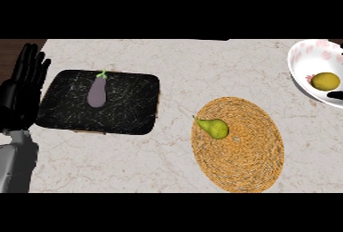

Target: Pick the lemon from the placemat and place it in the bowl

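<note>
The yellow lemon [325, 81] lies inside the white bowl with pink spots [299, 68] at the far right of the counter. Only a small black part of my right hand [337, 95] shows at the right edge, just below the lemon and over the bowl; the rest is out of view. The round woven placemat [244, 154] lies in the middle right with a green pear [214, 128] on its upper left part. My left hand [20, 93] rests open at the left edge, fingers up.
A black square mat [127, 108] lies at the left centre with a purple eggplant [98, 92] on it. Bare marble counter [201, 68] stretches between the mats and the bowl. The counter's back edge runs along the top.
</note>
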You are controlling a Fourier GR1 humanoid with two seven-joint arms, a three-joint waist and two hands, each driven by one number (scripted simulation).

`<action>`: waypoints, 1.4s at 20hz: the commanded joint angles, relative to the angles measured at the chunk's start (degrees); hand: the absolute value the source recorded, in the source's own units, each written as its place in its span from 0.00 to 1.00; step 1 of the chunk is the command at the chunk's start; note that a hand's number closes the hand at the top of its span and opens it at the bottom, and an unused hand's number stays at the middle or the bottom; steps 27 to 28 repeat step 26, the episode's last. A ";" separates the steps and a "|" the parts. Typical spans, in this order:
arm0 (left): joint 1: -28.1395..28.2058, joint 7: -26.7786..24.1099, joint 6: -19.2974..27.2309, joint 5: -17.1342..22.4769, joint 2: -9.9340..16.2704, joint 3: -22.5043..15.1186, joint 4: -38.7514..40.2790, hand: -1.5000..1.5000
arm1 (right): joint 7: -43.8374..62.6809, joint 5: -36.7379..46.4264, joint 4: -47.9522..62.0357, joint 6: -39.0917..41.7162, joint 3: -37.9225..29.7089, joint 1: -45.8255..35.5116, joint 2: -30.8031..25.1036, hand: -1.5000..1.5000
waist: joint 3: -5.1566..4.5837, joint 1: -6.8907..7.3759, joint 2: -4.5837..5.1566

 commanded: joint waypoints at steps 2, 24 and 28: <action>0.09 -1.79 -0.20 0.26 -0.43 0.45 1.23 0.50 | -2.17 -6.86 -0.62 -2.40 -6.88 0.01 -0.22 0.00 | -0.01 -0.42 0.16; 1.28 -0.77 -0.53 1.11 -0.15 1.02 -0.66 0.50 | -3.18 -20.54 1.38 9.42 -21.61 13.81 -18.43 0.00 | 0.70 -0.74 0.73; 0.72 -1.25 -0.39 0.30 -0.26 0.40 -0.10 0.50 | -4.00 -20.95 1.15 10.46 -22.01 14.55 -18.51 0.00 | 0.74 -1.06 0.94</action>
